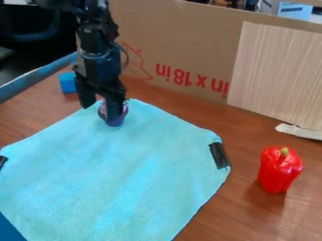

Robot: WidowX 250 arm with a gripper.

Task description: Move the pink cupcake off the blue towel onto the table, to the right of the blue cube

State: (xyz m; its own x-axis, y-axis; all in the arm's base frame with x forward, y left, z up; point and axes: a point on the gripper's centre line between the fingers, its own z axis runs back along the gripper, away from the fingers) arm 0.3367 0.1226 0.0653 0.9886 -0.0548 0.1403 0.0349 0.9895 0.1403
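Red pepper point(278, 173) at right, blue block point(67, 83) upper left; on the cloth point(119, 174), a purple object point(124, 109) sits right at the spread gripper point(100, 115), upper left.

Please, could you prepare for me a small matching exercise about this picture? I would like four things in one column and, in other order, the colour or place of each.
Things
1. Pepper
2. Block
3. Cloth
4. Purple object

Colours and places
A. Light blue-green, spread out flat
B. Near the cloth's far corner, right at the tool
C. Red, off the cloth, at the picture's right
D. Blue, off the cloth, at the picture's upper left

Right pairs: 1-C, 2-D, 3-A, 4-B
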